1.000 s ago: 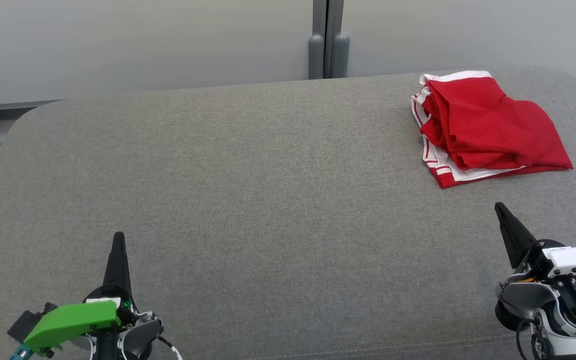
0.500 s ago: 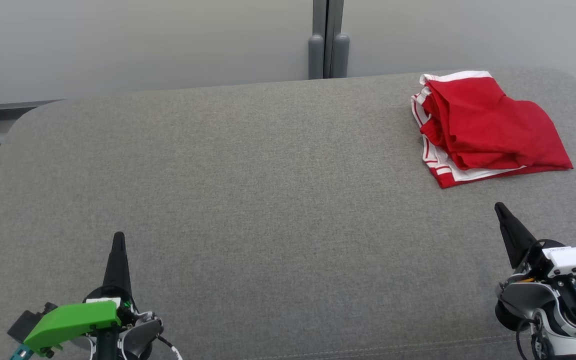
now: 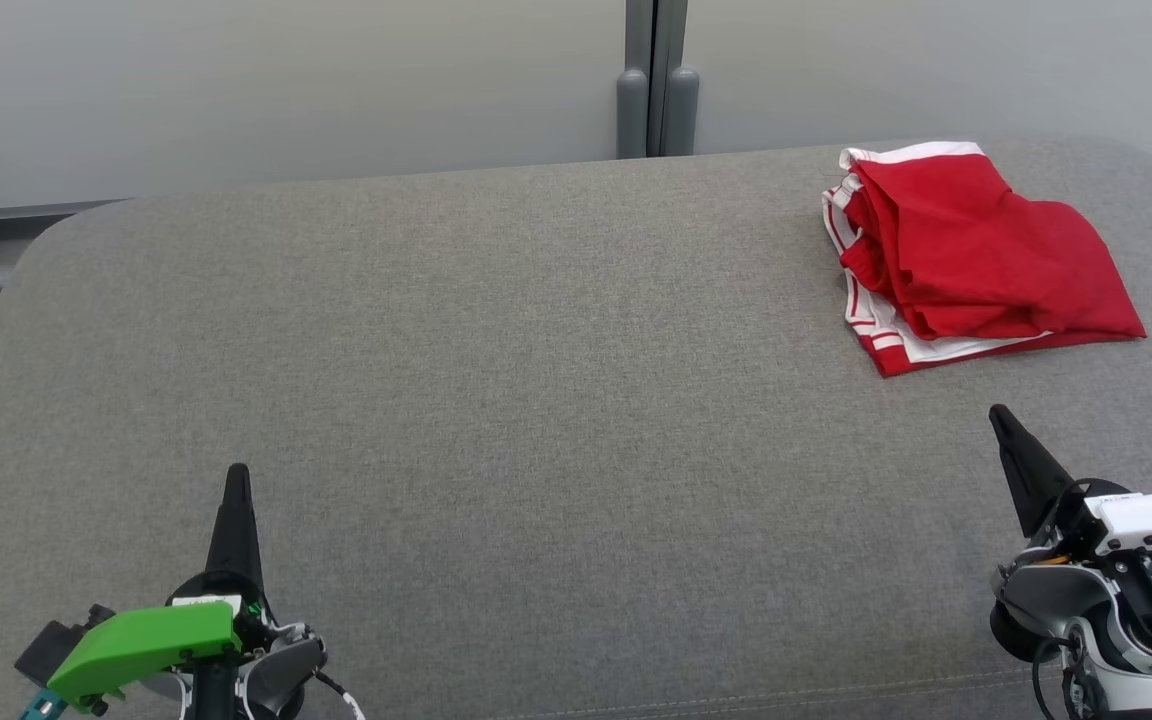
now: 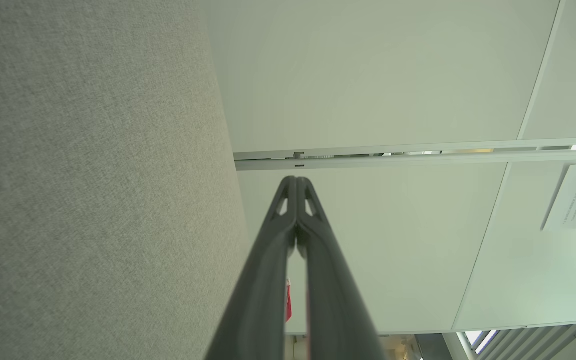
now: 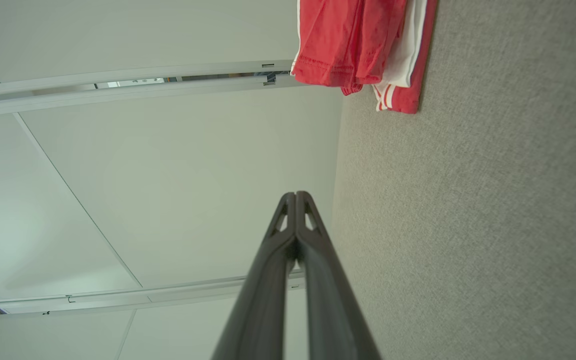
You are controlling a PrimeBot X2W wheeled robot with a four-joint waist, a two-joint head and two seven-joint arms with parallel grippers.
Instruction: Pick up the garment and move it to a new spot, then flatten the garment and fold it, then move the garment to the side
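Fingers (image 4: 268,270) of the left gripper (image 4: 297,184) are pressed together at the tips with nothing between them. The right gripper (image 5: 295,196) has its two dark fingers (image 5: 325,280) closed on each other the same way, also empty.

From the head view, the folded red garment with white striped trim (image 3: 986,260) lies at the far right of the grey upholstered cushion (image 3: 536,350), well apart from both grippers. The right wrist view adds its stitched red hem and the white layer beneath, hanging at the top edge against the cushion. In the left wrist view it is just a red sliver (image 4: 288,305) seen through the slot between the finger roots. That view also catches a paper notice (image 4: 575,197) on the pale wall panels (image 4: 368,75); its print is too small to read.

The left gripper sits at the lower left of the head view, near the cushion's front edge. Its closed point aims straight up the picture, with a green cover (image 3: 141,645) on its wrist. The right gripper, lower right with a white housing (image 3: 1151,525), leans its point slightly leftward, toward the garment. Both wrist cameras are rolled, so the cushion runs down one side of each view. Neither gripper touches the fabric.
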